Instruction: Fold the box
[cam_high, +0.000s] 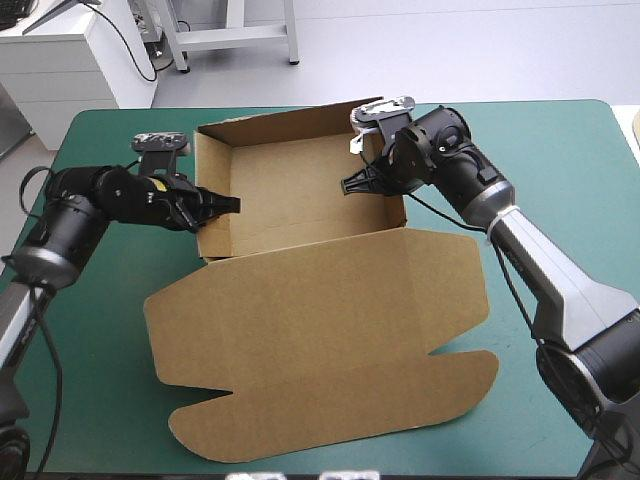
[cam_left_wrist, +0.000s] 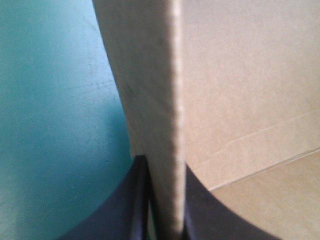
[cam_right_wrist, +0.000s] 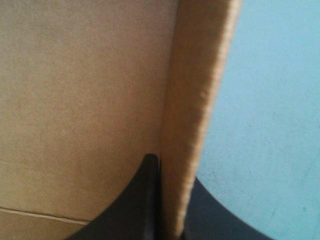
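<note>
Only the high view shows the box as an open tray, lid flat; wrist views show left gripper pinching one side wall; right gripper the opposite.

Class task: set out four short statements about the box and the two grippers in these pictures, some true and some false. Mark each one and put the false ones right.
1. The left gripper is shut on the left wall of the box. True.
2. The right gripper hangs open above the table, clear of the board. False: it is shut on the box's right wall.
3. The lid lies flat on the teal-green cover, on the side toward the table's near edge. True.
4. The whole sheet lies flat, with no wall raised. False: the far, left and right walls stand up, making an open tray.
</note>
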